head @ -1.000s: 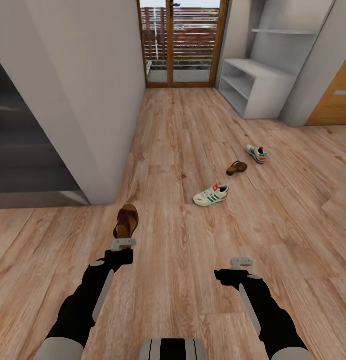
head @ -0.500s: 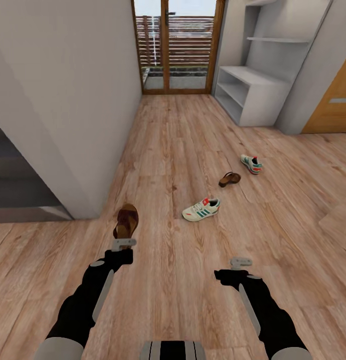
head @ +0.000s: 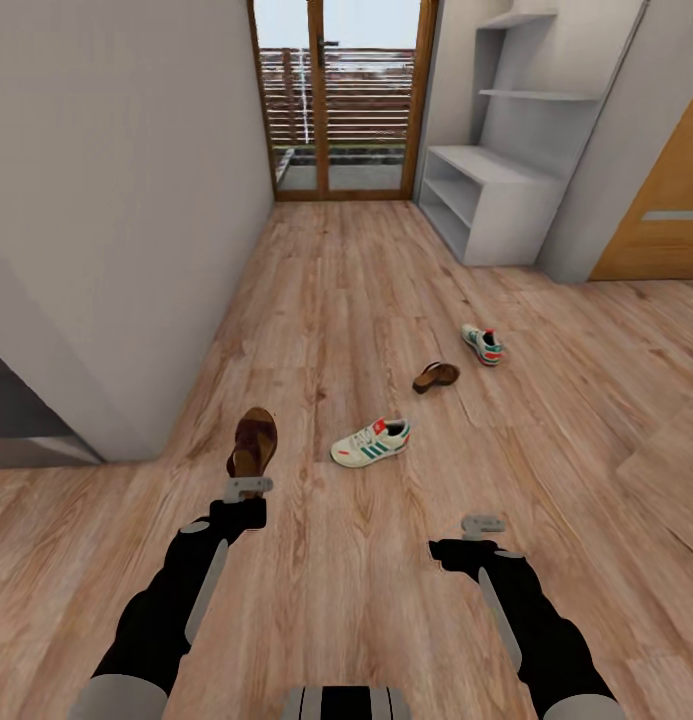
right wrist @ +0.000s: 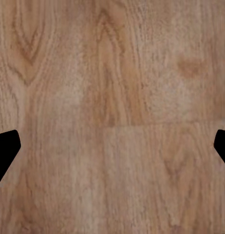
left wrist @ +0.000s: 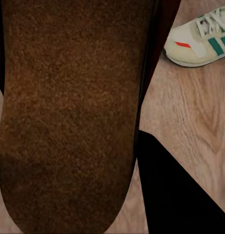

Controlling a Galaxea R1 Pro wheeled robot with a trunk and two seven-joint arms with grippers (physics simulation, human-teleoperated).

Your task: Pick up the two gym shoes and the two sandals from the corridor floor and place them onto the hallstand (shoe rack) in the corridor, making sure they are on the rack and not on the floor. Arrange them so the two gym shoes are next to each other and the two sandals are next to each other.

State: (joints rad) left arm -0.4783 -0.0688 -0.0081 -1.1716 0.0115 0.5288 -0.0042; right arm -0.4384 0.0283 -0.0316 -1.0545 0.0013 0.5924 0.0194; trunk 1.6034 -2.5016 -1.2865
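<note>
Up front, flat brown leather sandal [head: 253, 445] clamped in left gripper [head: 247, 487], toe pointing away, carried above light wood-plank corridor floor [head: 326, 300]; tan fuzzy sole [left wrist: 68, 112] close against left wrist camera. Just beyond and to the right, white lace-up gym shoe with green stripes [head: 371, 442] lying on the planks, also caught at the edge of left wrist view [left wrist: 202, 36]. Farther on, second brown sandal [head: 435, 376], then second white gym shoe [head: 482, 343], both on the floor, apart from each other. Right gripper [head: 482, 523] released, nothing between its fingers, dark fingertips [right wrist: 5, 148] spread wide over bare wood. Low white hallstand with two open tiers [head: 486, 195] against far right wall, near glazed wooden door [head: 336, 100].
</note>
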